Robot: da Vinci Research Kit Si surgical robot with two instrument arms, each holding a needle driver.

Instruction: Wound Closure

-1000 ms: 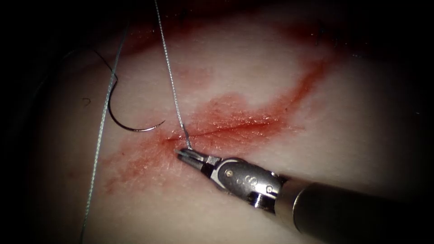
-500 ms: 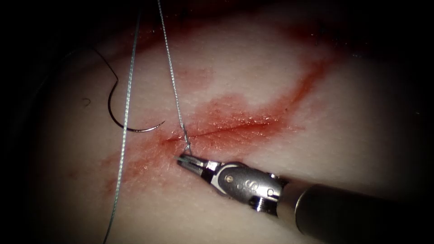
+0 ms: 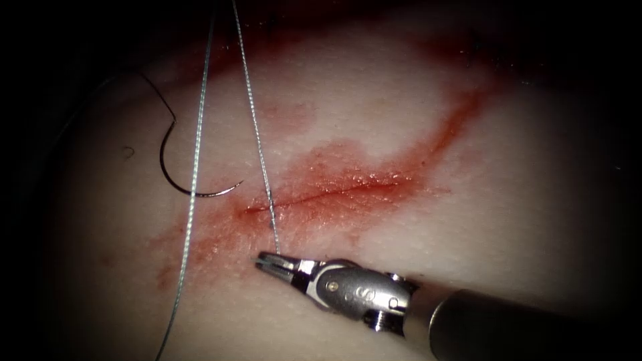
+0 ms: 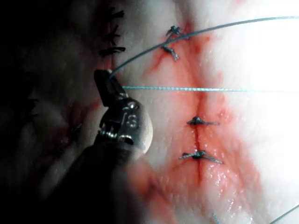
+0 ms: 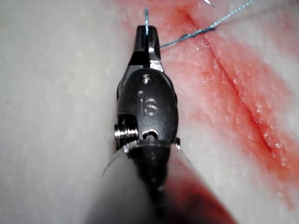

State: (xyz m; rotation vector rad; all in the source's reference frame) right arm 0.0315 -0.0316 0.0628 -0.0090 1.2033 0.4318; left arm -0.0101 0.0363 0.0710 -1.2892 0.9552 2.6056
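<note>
Lying free on the pale, grainy tissue (image 3: 468, 200) left of the red-stained cut (image 3: 321, 194), the dark curved steel needle (image 3: 190, 184) sits in neither tool. Two thin braided grey-blue thread (image 3: 194, 167) strands slant beside it. The left arm's steel tool (image 4: 105, 84) grips thread; the right arm's steel tool (image 3: 267, 263), below the cut, pinches the short end. Overtension could tear the soft edge or slip the end loose.
</note>
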